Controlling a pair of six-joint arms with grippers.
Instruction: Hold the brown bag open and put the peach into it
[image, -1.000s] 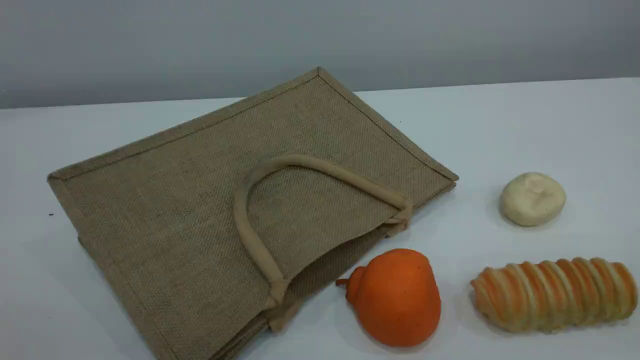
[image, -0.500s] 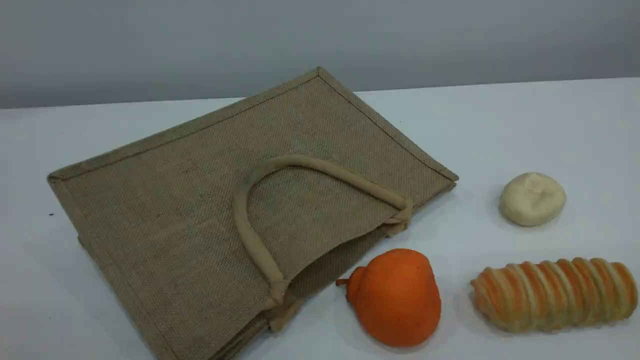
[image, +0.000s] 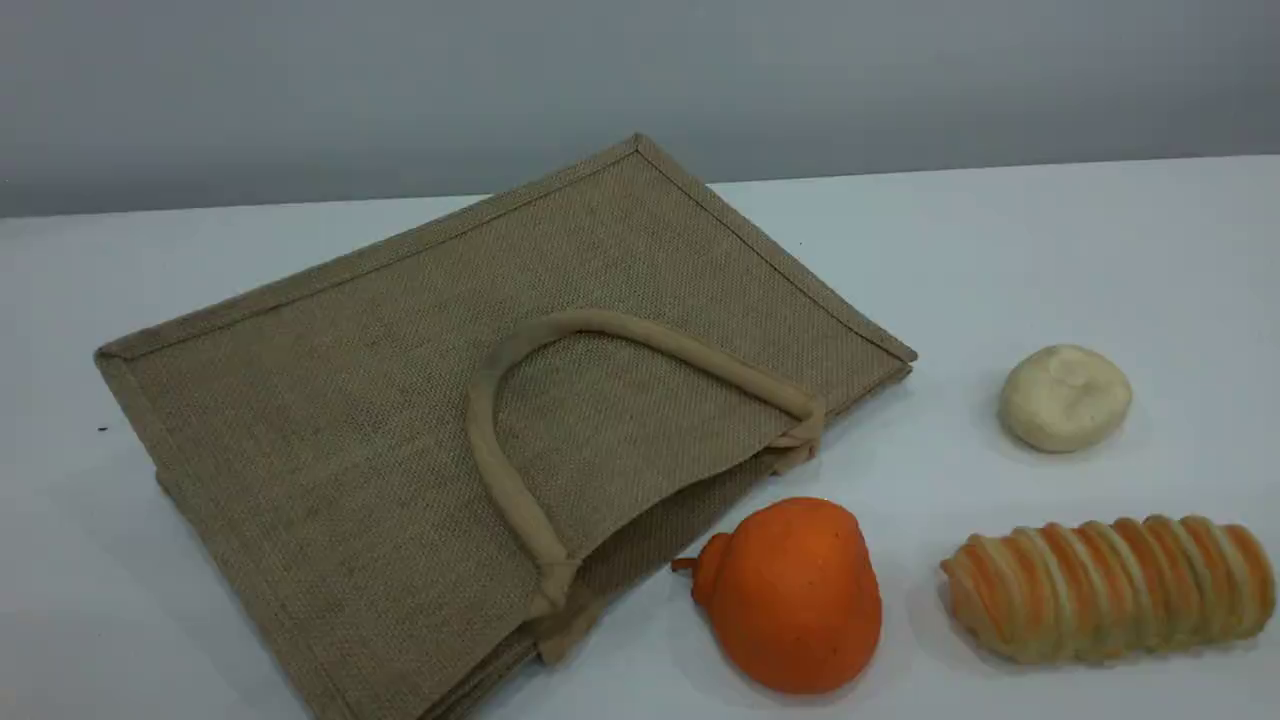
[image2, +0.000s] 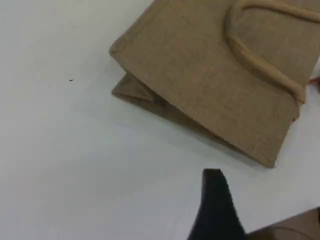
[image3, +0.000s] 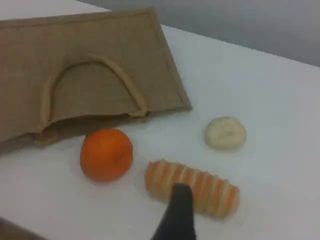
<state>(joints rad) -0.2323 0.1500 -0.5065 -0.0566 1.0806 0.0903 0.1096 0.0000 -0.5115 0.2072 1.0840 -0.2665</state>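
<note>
The brown bag (image: 350, 400) lies flat on the white table, its mouth toward the near right and one beige handle (image: 640, 335) curled on top. The left wrist view shows the bag's (image2: 210, 85) corner, and the right wrist view shows the bag (image3: 85, 45) at upper left. The peach is out of view in every frame. Neither gripper appears in the scene view. The left gripper's dark fingertip (image2: 215, 200) hovers over bare table short of the bag. Above the striped bread hangs the right gripper's fingertip (image3: 179, 210). Nothing is held by either.
An orange pear-shaped fruit (image: 790, 595) sits just off the bag's mouth. A cream-white bun (image: 1065, 397) and a striped orange-and-cream bread loaf (image: 1108, 587) lie to the right. The right wrist view shows the same fruit (image3: 106, 154), bun (image3: 225, 132) and loaf (image3: 200, 187).
</note>
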